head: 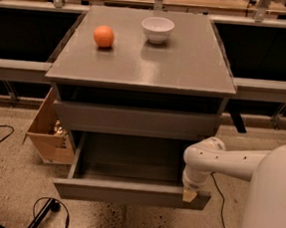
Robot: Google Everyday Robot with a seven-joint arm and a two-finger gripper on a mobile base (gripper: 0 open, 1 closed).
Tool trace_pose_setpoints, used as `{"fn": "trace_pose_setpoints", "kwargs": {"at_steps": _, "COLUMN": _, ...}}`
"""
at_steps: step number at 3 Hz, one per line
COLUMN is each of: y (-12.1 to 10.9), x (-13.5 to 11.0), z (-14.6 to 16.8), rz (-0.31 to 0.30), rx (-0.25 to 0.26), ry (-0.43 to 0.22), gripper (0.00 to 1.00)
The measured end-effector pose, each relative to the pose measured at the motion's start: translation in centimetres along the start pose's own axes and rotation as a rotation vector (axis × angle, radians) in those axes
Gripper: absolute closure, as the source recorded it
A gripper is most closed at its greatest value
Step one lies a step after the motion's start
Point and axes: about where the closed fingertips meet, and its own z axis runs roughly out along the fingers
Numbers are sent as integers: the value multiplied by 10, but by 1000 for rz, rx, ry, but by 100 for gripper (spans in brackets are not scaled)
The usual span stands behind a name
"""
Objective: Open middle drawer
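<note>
Here: arm elbow-bent, wrist down, gripper (190, 194) at middle drawer (126, 192) front's right end.

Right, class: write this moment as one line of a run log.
middle drawer: pulled out | gripper: at its front panel, right end | cabinet top: orange, white bowl

Desk (187, 65) top: plain grey, slight sheen. Fruit (104, 36) on it is orange, bowl (157, 28) is white. Middle drawer (126, 192): grey front, darker grey inside. Claw (190, 195) at the right end of the drawer front is tan, arm (219, 160) is off-white. Cardboard box (49, 128) left of the desk is brown. Floor (7, 174): beige with dark speckles, black cable (40, 218) on it.
</note>
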Motion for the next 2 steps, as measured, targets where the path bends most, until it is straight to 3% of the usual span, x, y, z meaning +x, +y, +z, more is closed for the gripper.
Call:
{"fn": "trace_pose_setpoints", "kwargs": {"at_steps": 1, "y": 36, "x": 12, "z": -1, "rz": 35, "rx": -50, "ry": 15, "gripper": 100}}
{"fn": "trace_pose_setpoints", "kwargs": {"at_steps": 2, "y": 38, "x": 11, "z": -1, "rz": 38, "rx": -53, "ry": 16, "gripper": 100}}
